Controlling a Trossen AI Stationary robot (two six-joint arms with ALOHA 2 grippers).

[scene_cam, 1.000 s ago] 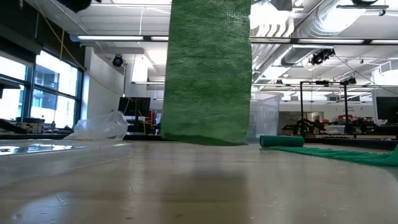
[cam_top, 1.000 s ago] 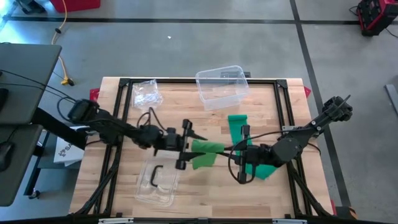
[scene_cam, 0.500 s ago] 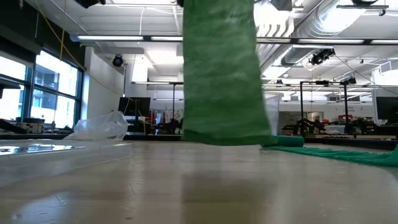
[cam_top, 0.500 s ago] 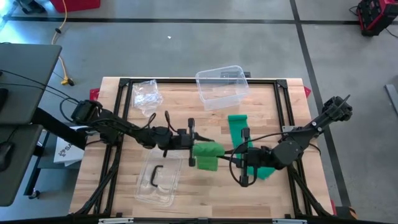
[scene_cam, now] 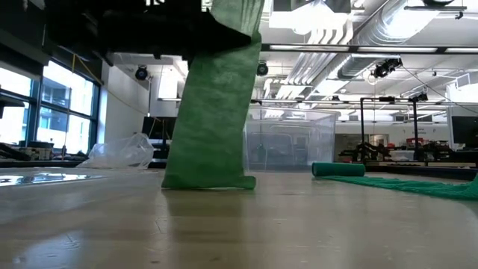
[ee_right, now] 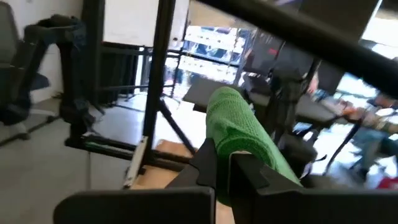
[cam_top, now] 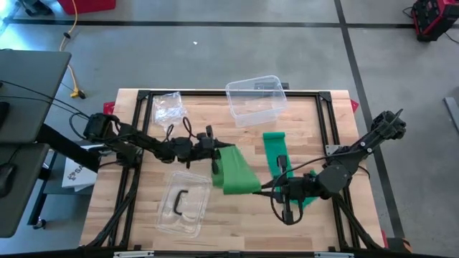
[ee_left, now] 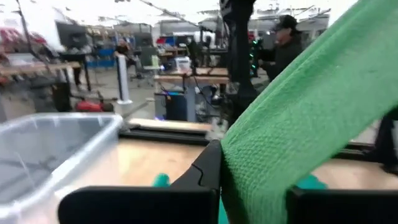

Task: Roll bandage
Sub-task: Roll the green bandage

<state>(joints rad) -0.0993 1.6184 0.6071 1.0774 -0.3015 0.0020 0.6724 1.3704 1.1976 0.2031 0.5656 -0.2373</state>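
Observation:
A green bandage (cam_top: 238, 172) spans between my two grippers over the table's middle. One fold of it hangs down, and its lower edge (scene_cam: 209, 181) rests on the wood. A separate teal cloth lies as a flat strip (cam_top: 276, 152) running to a small rolled end (scene_cam: 337, 169) toward the far right. My left gripper (cam_top: 214, 154) is shut on the bandage's left part. My right gripper (cam_top: 277, 188), held higher at the near right, is shut on its right part. My left gripper pinches the bandage's upper left part (ee_left: 239, 177) between its two fingers, which lie level and come from the table's left. The cloth runs up and away from the fingers (ee_left: 208, 168) and also hangs below them to the table. My right gripper pinches a bunched fold of the bandage (ee_right: 239, 134) between its two fingers (ee_right: 205, 158), level, from the table's right. That part is lifted clear of the table.
A clear plastic box (cam_top: 252, 99) stands at the far middle. A crumpled clear bag (cam_top: 169, 107) lies at the far left. A clear lid with a black handle (cam_top: 181, 204) lies at the near left. Black frame rails (cam_top: 326, 122) border the table.
My left gripper has shut on the bandage and sunk, drawing back toward the table's far side. The hanging fold has come down with it, so its lower edge now rests on the table and the cloth slants and spreads wider between the grippers.

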